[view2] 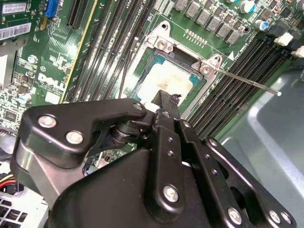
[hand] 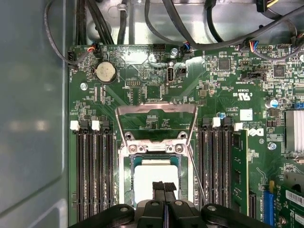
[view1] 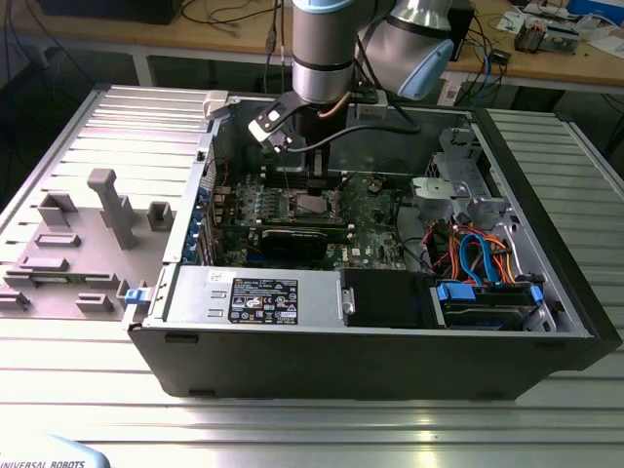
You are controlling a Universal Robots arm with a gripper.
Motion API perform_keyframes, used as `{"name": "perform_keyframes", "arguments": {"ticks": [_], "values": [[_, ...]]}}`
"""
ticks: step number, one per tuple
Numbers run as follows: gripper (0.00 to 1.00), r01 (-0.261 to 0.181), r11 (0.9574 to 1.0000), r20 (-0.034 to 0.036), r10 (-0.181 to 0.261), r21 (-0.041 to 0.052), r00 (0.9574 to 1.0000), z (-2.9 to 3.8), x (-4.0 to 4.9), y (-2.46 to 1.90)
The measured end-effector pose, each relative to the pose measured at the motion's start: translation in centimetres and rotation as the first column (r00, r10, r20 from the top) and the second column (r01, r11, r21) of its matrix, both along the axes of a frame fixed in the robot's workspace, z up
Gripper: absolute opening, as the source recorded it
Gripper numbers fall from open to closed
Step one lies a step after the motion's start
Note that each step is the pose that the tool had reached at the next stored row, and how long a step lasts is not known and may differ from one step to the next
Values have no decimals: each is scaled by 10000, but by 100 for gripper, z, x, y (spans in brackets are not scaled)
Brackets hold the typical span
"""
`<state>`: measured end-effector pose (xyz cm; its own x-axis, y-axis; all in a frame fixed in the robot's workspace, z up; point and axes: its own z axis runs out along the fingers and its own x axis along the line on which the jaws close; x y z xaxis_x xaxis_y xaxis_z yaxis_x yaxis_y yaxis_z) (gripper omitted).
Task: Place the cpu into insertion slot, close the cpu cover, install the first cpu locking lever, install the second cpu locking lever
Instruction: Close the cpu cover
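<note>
hovering just over the insertion slot (hand: 127,192), the gripper (hand: 164,186) has its fingers pressed together with nothing visible between them, tips right above the cpu (hand: 149,173), which lies flat in the socket, dull silver top up. the cpu cover (hand: 156,108) looks tilted up off the socket, not yet closed, and a thin locking lever (view2: 247,80) juts free beside it. i judge the chip light, stiff and smooth-topped but delicate underneath, best taken by opposite edges, and the thin cover best pushed on its frame
</note>
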<state>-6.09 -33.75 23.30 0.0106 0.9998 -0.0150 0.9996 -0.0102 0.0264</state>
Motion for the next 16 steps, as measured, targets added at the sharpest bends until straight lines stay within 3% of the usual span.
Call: {"name": "perform_keyframes", "arguments": {"ticks": [1, 4, 10, 16], "values": [[11, 0, 10000, -38, 0, -9, 10000, 0, 11, 1], [11, 0, 10000, -261, -1, -39, 9997, 0, 47, 3], [11, 0, 9999, -270, -3, -118, 9996, 40, 49, 3], [11, 0, 9998, -270, -5, -186, 9996, 161, 48, 3]]}}
